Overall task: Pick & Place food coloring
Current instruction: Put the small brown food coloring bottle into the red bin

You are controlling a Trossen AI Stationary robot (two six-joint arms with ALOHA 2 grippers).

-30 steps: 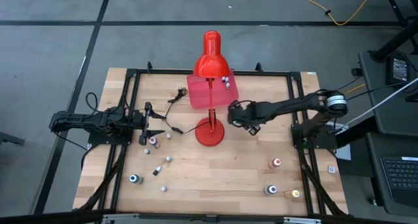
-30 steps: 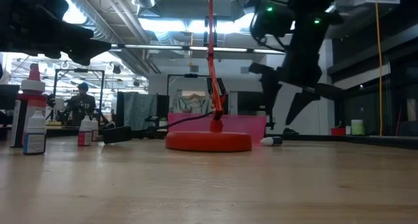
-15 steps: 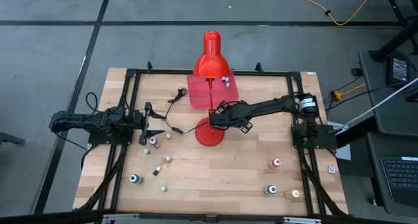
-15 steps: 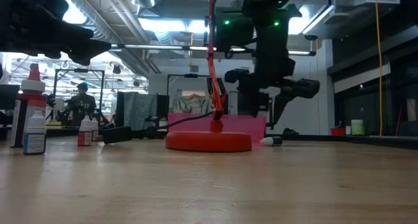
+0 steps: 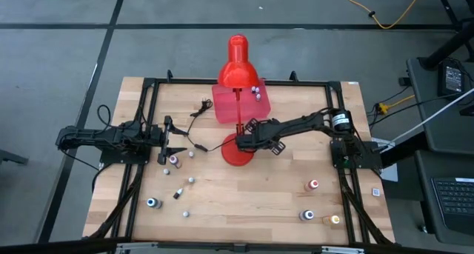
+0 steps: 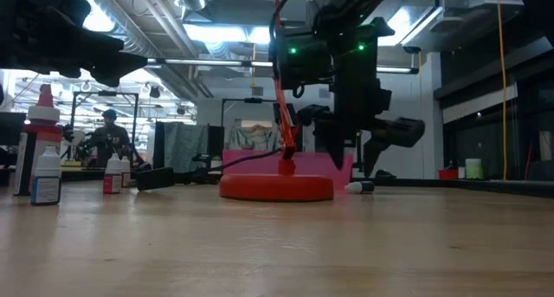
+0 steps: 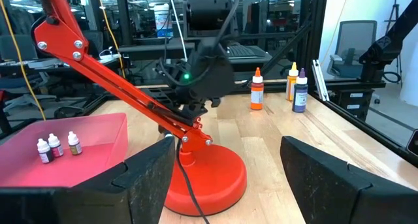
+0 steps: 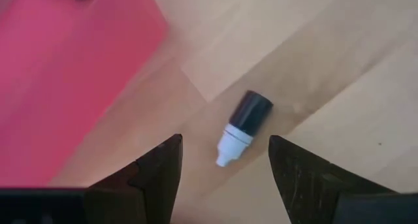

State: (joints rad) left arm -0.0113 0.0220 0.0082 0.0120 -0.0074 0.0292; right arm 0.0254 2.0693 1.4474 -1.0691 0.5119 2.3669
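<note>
A dark food coloring bottle (image 8: 247,123) with a white cap lies on its side on the wood, next to the pink tray (image 8: 72,74). My right gripper (image 8: 224,144) hovers open just over it, one finger on each side, without touching. In the high view this gripper (image 5: 249,135) is by the red lamp's base (image 5: 238,152) and hides the bottle. The low view shows the bottle (image 6: 359,187) under the gripper (image 6: 359,148). Three bottles (image 7: 55,145) stand in the tray. My left gripper (image 5: 164,139) waits open at the left.
The lamp's slanted arm (image 7: 111,87) and cord (image 5: 194,117) are close to my right arm. Several more bottles stand or lie near the table's near-left (image 5: 178,181) and near-right (image 5: 314,185) corners. A black frame (image 5: 148,84) rims the table.
My right gripper has swung toward the table's left, from right of the lamp to beside its base, stopping over the lying bottle. Its fingers have stayed open. The left arm and the bottles have kept still.
</note>
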